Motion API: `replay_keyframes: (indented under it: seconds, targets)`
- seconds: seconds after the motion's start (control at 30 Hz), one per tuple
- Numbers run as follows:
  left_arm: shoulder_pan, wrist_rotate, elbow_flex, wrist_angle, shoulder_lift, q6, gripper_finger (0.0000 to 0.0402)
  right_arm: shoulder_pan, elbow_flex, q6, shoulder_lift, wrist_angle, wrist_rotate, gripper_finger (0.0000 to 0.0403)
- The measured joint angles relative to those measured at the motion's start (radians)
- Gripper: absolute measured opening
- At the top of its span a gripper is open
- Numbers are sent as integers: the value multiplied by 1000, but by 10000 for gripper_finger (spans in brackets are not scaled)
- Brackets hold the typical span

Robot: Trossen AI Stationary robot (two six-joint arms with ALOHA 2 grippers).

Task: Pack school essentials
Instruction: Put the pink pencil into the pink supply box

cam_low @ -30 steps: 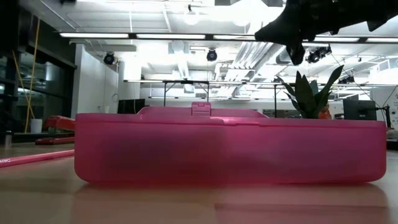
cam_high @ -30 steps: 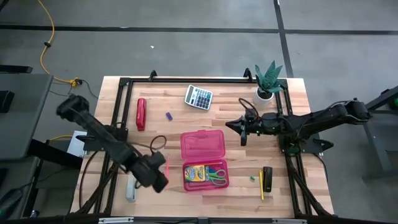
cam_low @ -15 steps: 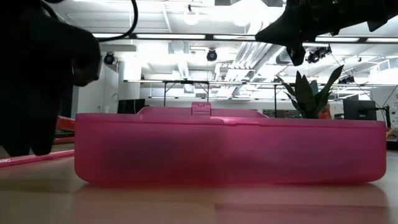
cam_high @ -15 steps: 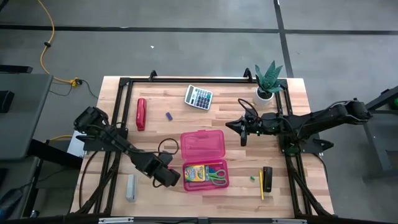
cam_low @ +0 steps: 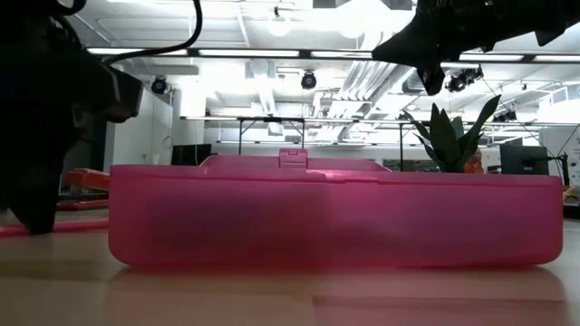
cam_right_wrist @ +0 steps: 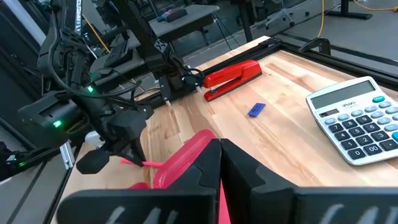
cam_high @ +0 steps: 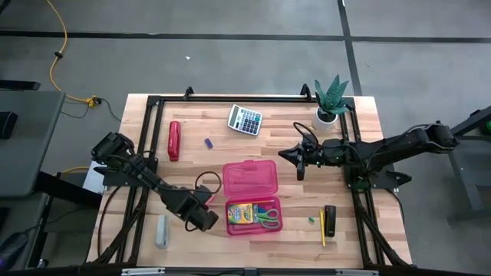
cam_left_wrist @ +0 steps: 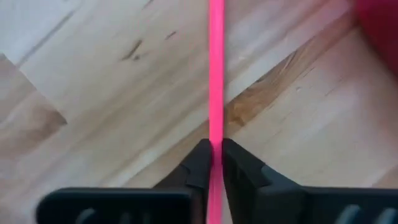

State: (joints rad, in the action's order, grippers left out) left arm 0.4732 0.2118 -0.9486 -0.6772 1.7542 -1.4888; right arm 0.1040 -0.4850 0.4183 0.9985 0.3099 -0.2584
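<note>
Wooden tabletop under bright ceiling lights, with a dark frame round its edge and grey floor beyond. Biggest on it is the pink case, lying open just to the right of the left gripper; its lower half holds the crayon box and the scissors. The left gripper is down at the table beside the case's lower left corner, its fingers pinched on the pink pencil, which lies flat on the wood and runs straight out ahead of them. The right gripper hangs above the table, past the case's upper right corner, its fingers pressed together on nothing. Behind that gripper stands the plant; off toward the far edge from it sit the calculator and, further left, the red stapler, with a small blue eraser between them. Near the right arm's side, by the front edge, lie a yellow pencil and a tiny green eraser.
</note>
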Motion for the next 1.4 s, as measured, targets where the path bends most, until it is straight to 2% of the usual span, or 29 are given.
replay_keyframes:
  seconds: [0.27,0.47,0.67,0.8,0.97,1.07,1.13,1.2,1.33,1.4]
  targets:
    - [-2,27,5,-50,-20,85,8,0,0,0,0,0,0,0]
    - [4,70,5,-143,-147,152,3,0,0,0,0,-7,0,0]
    - [13,201,5,-258,-361,228,1,0,0,0,0,-15,0,0]
    - [31,417,5,-207,-517,346,1,0,0,0,0,-15,6,0]
    - [52,753,5,-35,-672,544,0,0,0,0,0,-14,62,0]
    - [47,816,60,159,-739,710,0,0,0,0,0,-5,105,0]
    - [28,773,128,340,-775,824,0,0,0,0,0,7,129,0]
    - [-5,666,215,575,-795,925,0,0,0,0,1,31,155,0]
    - [-89,465,377,1048,-777,1070,0,0,0,0,1,103,214,0]
    - [-140,395,426,1209,-748,1107,0,0,0,0,1,145,238,0]
